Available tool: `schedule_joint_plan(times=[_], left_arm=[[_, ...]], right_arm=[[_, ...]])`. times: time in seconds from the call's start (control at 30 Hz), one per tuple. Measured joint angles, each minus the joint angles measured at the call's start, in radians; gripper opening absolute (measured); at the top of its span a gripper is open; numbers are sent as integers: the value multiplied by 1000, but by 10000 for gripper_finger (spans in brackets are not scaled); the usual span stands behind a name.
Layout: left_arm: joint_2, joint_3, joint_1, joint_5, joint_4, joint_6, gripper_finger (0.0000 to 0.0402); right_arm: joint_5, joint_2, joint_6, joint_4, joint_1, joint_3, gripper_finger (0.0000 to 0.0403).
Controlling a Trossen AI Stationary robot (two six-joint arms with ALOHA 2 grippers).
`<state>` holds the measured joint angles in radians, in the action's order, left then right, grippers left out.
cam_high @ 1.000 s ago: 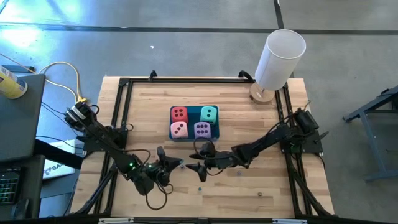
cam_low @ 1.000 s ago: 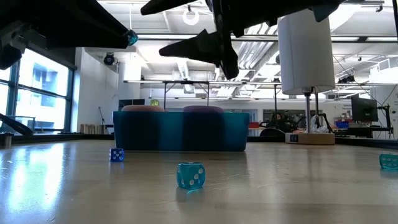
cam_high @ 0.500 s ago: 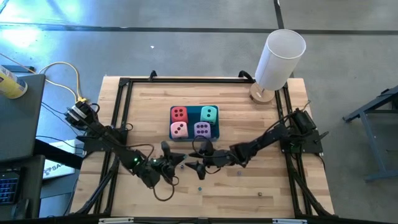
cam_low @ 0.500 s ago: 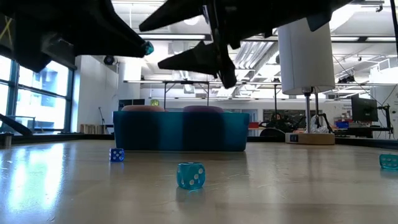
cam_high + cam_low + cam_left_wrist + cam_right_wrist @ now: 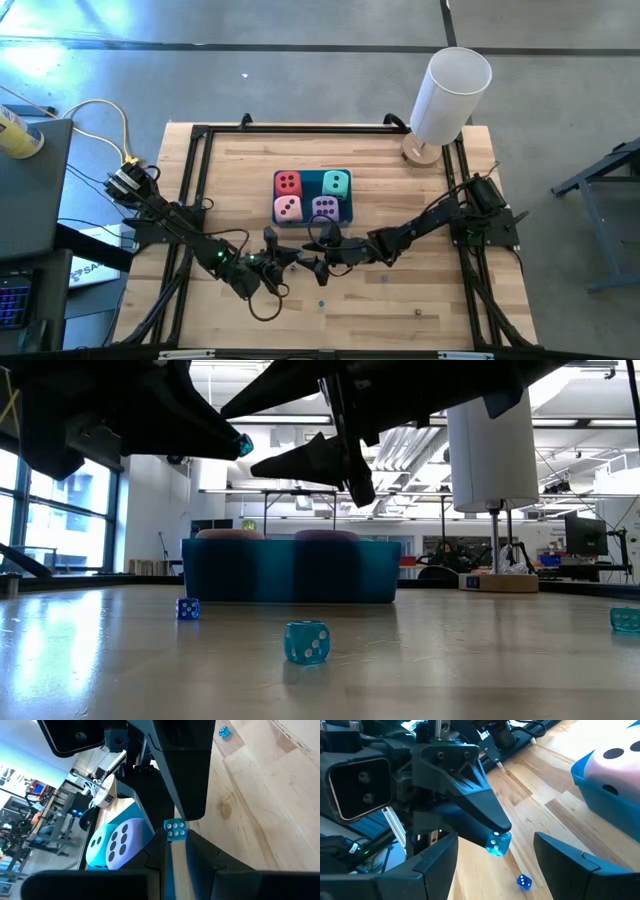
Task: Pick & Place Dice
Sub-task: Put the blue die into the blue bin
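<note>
The blue tray (image 5: 350,208) at mid-table holds four soft dice: red (image 5: 288,183), teal (image 5: 337,183), pink (image 5: 288,208) and purple (image 5: 325,208). My left gripper (image 5: 292,257) hangs in the air just in front of the tray, shut on a tiny translucent teal die with dots (image 5: 175,829). My right gripper (image 5: 318,256) faces it, open. Its two fingers (image 5: 435,860) stand on either side of the left gripper's tip without touching it. My left gripper pinches the tiny teal die (image 5: 498,844) between its two fingers, only at their free ends. The fingers come about level from the table's left, pointing toward my right gripper. The die is lifted clear, well above the table (image 5: 243,445).
Loose tiny dice lie on the wood in front of the tray: a dark blue one (image 5: 187,609), a teal one (image 5: 307,641) and one at the right (image 5: 625,619). A tall white cylinder on a wooden base (image 5: 450,90) stands at the far right corner. A black frame (image 5: 200,180) rims the table.
My left gripper has gone toward the table's right edge and a little down, toward my right gripper, carrying the die clear of the table. My right gripper has edged a little toward the left and stays open.
</note>
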<state>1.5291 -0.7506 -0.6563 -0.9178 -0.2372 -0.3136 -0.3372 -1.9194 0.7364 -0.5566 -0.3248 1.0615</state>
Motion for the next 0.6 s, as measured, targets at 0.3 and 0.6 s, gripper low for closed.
schedule_joint_plan(times=[0.3,0.6], left_arm=[[0,0,8,-1,-5,0,47],[0,0,8,-3,-4,-1,47]], right_arm=[[-1,0,-6,-1,0,0,252],[-3,0,-7,0,0,0,252]])
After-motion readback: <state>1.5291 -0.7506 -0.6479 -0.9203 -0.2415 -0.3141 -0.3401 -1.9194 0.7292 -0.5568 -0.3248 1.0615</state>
